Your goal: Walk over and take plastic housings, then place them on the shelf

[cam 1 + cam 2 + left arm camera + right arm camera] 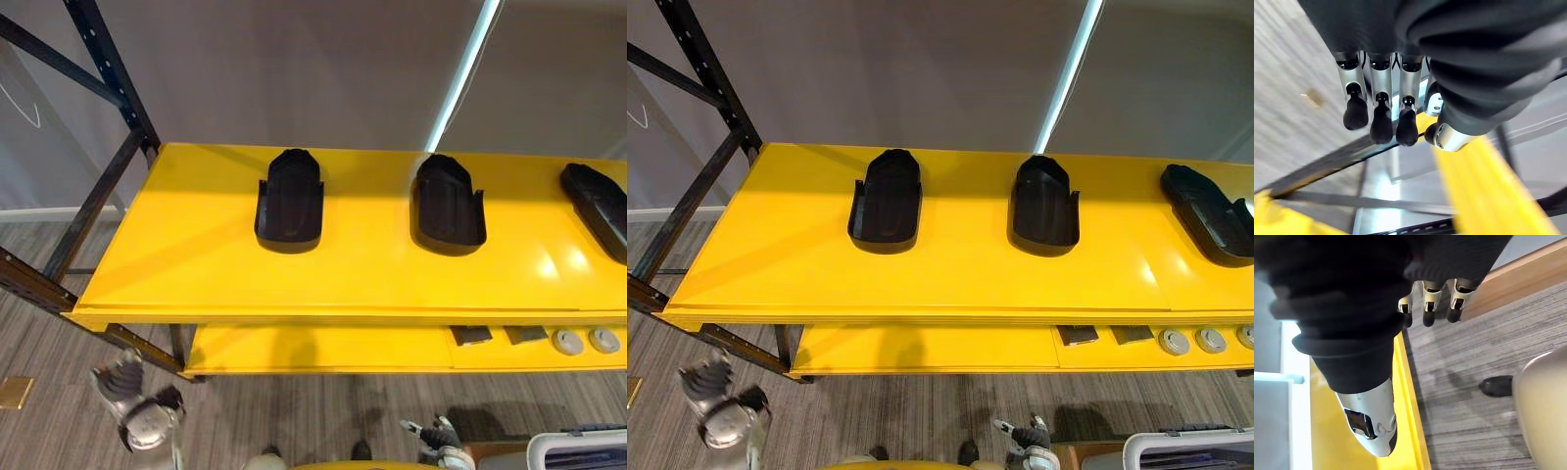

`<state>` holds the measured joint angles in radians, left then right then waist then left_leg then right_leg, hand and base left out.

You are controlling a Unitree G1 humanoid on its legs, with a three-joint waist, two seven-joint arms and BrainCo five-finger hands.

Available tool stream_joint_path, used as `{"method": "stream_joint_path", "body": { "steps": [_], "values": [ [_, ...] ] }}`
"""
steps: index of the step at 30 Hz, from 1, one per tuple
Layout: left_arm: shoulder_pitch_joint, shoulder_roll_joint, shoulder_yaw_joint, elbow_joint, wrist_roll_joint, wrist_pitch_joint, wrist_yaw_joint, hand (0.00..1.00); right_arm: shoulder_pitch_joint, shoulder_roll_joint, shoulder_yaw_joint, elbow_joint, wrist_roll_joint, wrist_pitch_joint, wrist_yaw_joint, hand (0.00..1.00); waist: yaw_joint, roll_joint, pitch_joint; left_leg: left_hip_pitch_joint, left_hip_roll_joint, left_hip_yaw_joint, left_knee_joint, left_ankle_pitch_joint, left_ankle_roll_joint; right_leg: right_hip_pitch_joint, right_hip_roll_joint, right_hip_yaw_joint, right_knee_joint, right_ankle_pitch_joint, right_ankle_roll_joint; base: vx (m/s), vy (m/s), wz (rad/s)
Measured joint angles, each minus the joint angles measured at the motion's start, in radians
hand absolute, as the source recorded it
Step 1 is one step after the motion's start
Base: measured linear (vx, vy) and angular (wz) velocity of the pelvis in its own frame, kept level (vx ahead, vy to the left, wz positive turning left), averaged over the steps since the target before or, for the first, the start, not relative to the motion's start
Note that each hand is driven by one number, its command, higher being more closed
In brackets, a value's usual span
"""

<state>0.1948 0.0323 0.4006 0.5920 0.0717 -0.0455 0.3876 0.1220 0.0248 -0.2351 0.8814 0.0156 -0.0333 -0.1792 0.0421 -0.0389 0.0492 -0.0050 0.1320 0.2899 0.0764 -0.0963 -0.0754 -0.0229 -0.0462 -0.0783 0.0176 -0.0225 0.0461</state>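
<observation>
Overall, shelf point(196, 255): yellow, two tiers; top tier carries the housings.
Housings: three black shells, left point(290, 201), middle point(448, 206), right point(598, 208), lying apart, none held.
Handling: judged light, stiff, smooth; grip across the raised side walls.
Left hand point(142, 416): low before the shelf, fingers straight, side by side, empty.
Right hand point(438, 436): low, fingers loosely spread, empty.
Discs point(568, 341): grey, lower tier.

The left robot hand point(130, 394) hangs low at the robot's left side, its silver, dark-tipped fingers point(1382, 125) straight and holding nothing. The right robot hand point(437, 437) hangs low at the right side, fingers loosely extended, also holding nothing.
</observation>
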Motion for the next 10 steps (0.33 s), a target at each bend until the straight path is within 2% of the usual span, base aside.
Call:
{"method": "stream_joint_path", "body": {
  "steps": [5, 9, 10],
  "values": [
    [-0.045, 0.008, -0.034, 0.143, 0.001, -0.002, -0.080, 0.00, -0.027, -0.017, -0.043, 0.067, 0.000, 0.001, 0.004, 0.00, -0.003, 0.021, 0.004, 0.019, -0.014, 0.000, -0.031, 0.019, -0.001, -0.001, -0.007, -0.001, 0.000, -0.001, 0.002, 0.00, 0.009, 0.00],
    [-0.070, 0.023, -0.065, 0.202, 0.002, -0.002, -0.121, 0.00, -0.045, -0.031, -0.044, 0.101, -0.001, 0.002, 0.006, 0.00, -0.007, 0.025, 0.002, 0.021, -0.023, -0.006, -0.069, 0.048, -0.002, -0.015, -0.004, -0.003, 0.002, 0.000, 0.001, -0.04, -0.008, 0.04],
    [-0.081, 0.026, -0.083, 0.221, 0.002, -0.002, -0.130, 0.00, -0.055, -0.038, -0.055, 0.116, -0.004, 0.003, 0.006, 0.00, -0.017, 0.027, 0.004, 0.022, -0.024, -0.010, -0.079, 0.056, -0.003, -0.017, -0.003, -0.004, 0.002, 0.001, 0.000, -0.02, -0.004, 0.05]
  ]
}}
